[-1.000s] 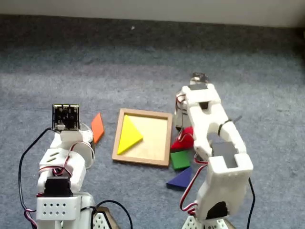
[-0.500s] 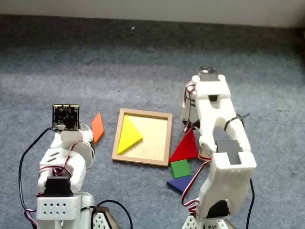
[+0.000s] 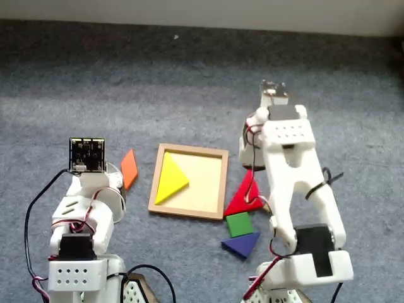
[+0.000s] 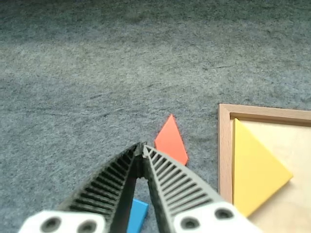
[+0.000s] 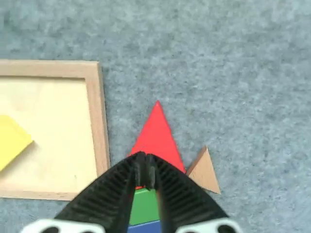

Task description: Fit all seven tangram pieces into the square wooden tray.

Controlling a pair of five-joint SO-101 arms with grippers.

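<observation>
The right gripper has its jaws pressed together with nothing between them, its tips over the wide end of the red triangle, just off the tray's right rim; whether the tips touch the piece cannot be told. That triangle's long axis runs alongside the tray's right rim, its sharp point leading straight away from the gripper, so a push or grasp would likely have to turn sideways toward the tray. The green square and the dark blue triangle lie by the tray's near right corner; a tan triangle sits just beyond the red one, farther from the tray. Inside the tray, a yellow triangle lies against the left wall. Off the tray's left rim the left gripper, also closed and empty, points at the orange piece, so each arm seems nearer its own side's pieces.
</observation>
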